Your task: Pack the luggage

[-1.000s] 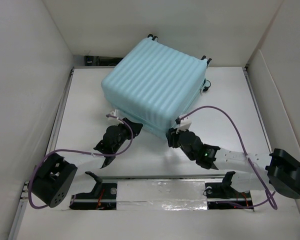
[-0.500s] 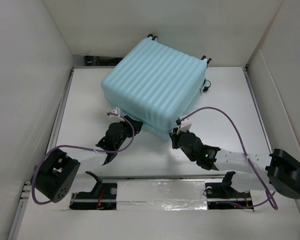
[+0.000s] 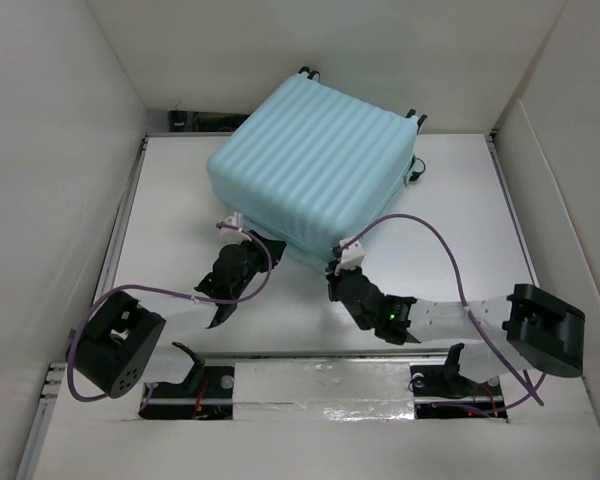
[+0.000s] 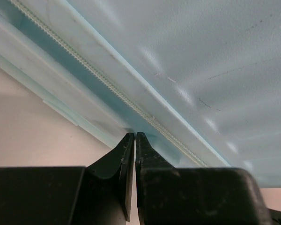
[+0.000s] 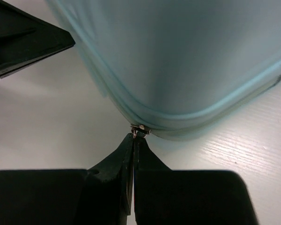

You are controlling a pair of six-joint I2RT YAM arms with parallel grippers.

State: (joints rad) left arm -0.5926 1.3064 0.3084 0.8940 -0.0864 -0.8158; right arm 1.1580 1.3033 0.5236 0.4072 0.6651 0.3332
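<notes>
The luggage (image 3: 315, 160), a pale aqua ribbed hard-shell case, lies closed and flat on the white table (image 3: 170, 200), with its wheels (image 3: 306, 72) at the far side. My left gripper (image 3: 246, 244) is shut, and its tips (image 4: 135, 135) press against the case's near edge beside the zipper line (image 4: 131, 101); nothing shows between them. My right gripper (image 3: 337, 274) is at the case's near corner. It is shut (image 5: 133, 136) on a small metal zipper pull (image 5: 141, 130) that hangs from the seam of the luggage (image 5: 178, 61).
White walls (image 3: 60, 150) close in the table on the left, back and right. Purple cables (image 3: 440, 235) loop from both wrists above the table. A black part of the left arm (image 5: 28, 42) shows at the upper left of the right wrist view.
My right arm has swung left, and its gripper has moved a little left and nearer along the case's edge. The luggage has shifted slightly. My left gripper has hardly moved.
</notes>
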